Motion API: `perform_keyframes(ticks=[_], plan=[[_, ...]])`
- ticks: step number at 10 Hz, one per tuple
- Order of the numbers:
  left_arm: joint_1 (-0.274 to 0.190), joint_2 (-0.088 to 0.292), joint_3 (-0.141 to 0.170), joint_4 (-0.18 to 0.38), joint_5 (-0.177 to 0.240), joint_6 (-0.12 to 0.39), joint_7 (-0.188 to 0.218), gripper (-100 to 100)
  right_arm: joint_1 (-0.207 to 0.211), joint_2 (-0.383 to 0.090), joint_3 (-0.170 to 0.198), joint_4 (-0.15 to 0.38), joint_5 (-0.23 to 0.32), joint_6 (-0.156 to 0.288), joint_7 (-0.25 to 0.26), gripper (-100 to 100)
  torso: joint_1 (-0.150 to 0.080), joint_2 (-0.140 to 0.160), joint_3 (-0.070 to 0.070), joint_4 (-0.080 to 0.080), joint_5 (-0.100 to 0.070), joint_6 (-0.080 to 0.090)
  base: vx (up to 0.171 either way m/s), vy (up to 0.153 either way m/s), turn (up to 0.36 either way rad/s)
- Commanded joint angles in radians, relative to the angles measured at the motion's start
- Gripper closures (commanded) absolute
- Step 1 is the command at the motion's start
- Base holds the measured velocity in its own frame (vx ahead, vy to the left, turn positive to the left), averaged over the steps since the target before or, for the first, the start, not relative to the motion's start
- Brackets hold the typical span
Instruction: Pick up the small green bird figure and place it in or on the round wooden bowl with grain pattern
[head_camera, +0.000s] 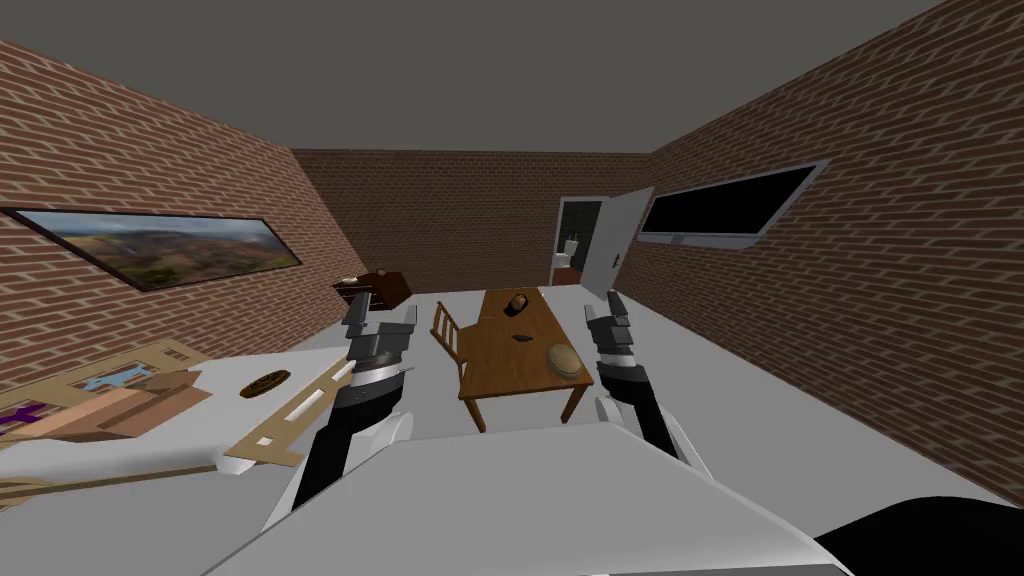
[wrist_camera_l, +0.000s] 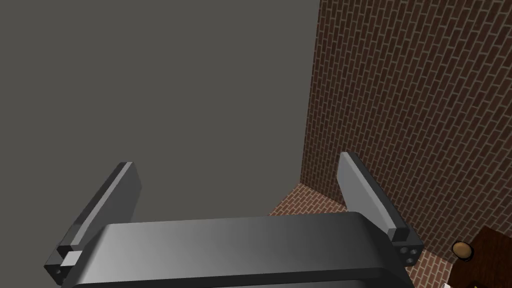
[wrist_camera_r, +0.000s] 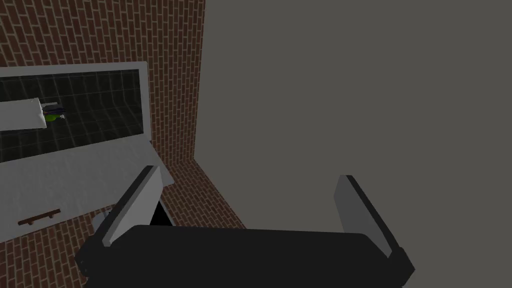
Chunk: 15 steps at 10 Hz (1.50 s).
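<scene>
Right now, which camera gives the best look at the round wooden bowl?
The head view: the wooden bowl sits whole at the near right corner of the table. Both wrist views point up, mostly at ceiling and brick wall.

Head view:
- Small dark thing (head_camera: 521, 338) mid-table (head_camera: 500, 385): too small to tell shape or colour.
- Brown lump (head_camera: 517, 302) at the far end: unidentifiable.
- Chair (head_camera: 447, 335): seat hidden behind the table's edge.
- Dark wooden cabinet (head_camera: 388, 287): partly covered by my left hand (head_camera: 381, 318).
- Cardboard pieces (head_camera: 110, 400): cut off by the picture's edge.

Left wrist view:
- Dark wooden furniture (wrist_camera_l: 492, 257): cut off at the corner.
- Round brown item (wrist_camera_l: 462, 250) at its edge: unresolved.

Right wrist view:
- Green-and-dark speck (wrist_camera_r: 54, 114) in the dark pane (wrist_camera_r: 100, 115): too small to name.
</scene>
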Motion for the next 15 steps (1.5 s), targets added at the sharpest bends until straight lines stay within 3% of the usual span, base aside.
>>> perform_keyframes(ticks=[1,7,12,13,15], plan=[[0.000,0.000,0.000,0.000,0.000,0.000,0.000,0,-0.003,-0.046,0.015,0.006,0.020,0.002,0.002,-100,0.000,0.000,0.000,0.000,0.000,0.000,-0.006,-0.027,0.189],[0.000,0.000,0.000,0.000,0.000,0.000,0.000,0,-0.019,-0.178,0.090,0.054,0.133,0.019,0.014,-100,-0.006,0.003,0.002,0.001,-0.001,0.000,-0.038,-0.082,0.261],[0.000,0.000,0.000,0.000,0.000,0.000,0.000,0,-0.032,-0.328,0.162,0.153,0.262,0.053,0.031,-100,-0.006,0.005,0.003,0.001,-0.001,-0.001,-0.096,-0.081,0.408],[0.000,0.000,0.000,0.000,0.000,0.000,0.000,0,-0.032,-0.334,0.162,0.153,0.262,0.053,0.031,-100,-0.007,0.004,0.003,0.001,-0.002,0.000,-0.064,-0.047,0.095],[0.000,0.000,0.000,0.000,0.000,0.000,0.000,0,-0.036,-0.398,0.190,0.212,0.314,0.071,0.040,-100,-0.004,0.003,0.002,0.001,-0.001,0.000,-0.077,-0.021,0.355]])
